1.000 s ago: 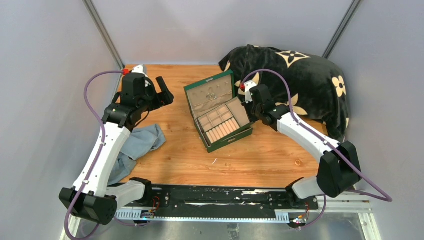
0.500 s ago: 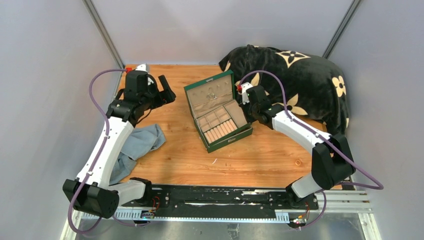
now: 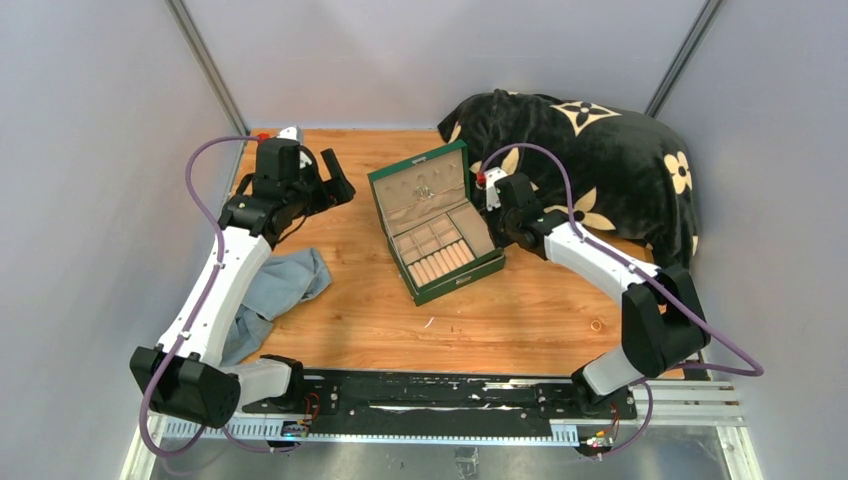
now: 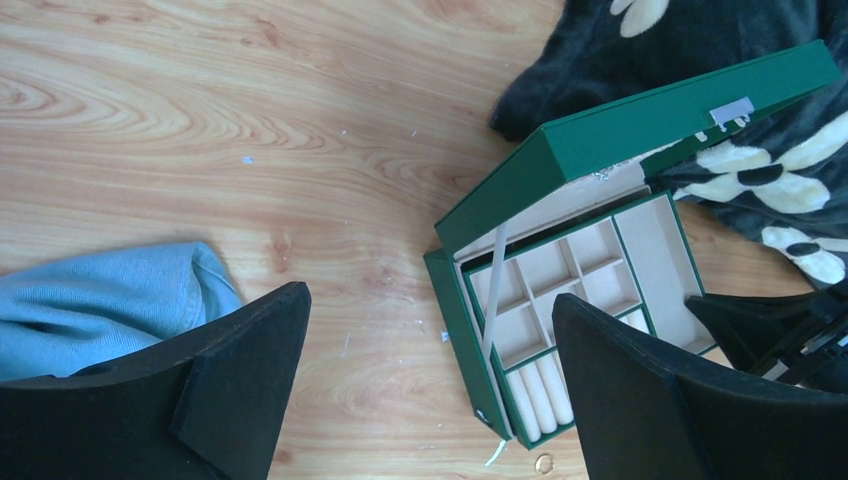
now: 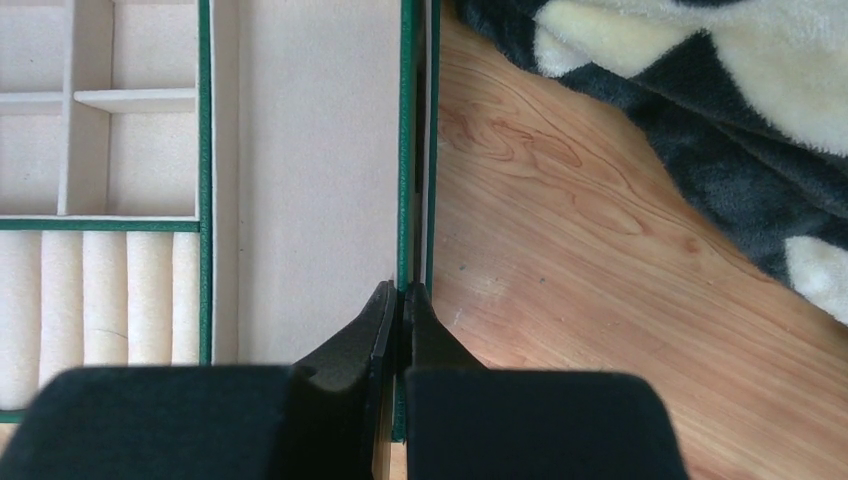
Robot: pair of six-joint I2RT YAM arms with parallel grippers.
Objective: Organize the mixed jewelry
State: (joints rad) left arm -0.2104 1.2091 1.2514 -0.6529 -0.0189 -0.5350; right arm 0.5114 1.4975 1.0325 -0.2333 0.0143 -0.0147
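Jewelry pieces lay in two places. A silvery cluster [image 3: 425,189] sat against the lining of the raised lid [image 3: 447,178] of the green box [image 3: 460,283]. A gold ring [image 3: 597,325] lay on the tabletop [image 3: 520,305], well apart from the box toward its front right.

The right hand [image 5: 402,296] was closed on the right wall of the box's lift-out tray, holding it between its tips. The left hand [image 4: 428,300] hung wide open and empty to the box's left, beyond a blue cloth [image 3: 290,280].

The step in hand looked like lowering the tray back into the box. Fetching the ring would call for the right hand to leave the box, open, and pinch finely at a thin piece lying flat.

The ring lay hole upward and, being round, had no long axis. The cluster was too small to read.
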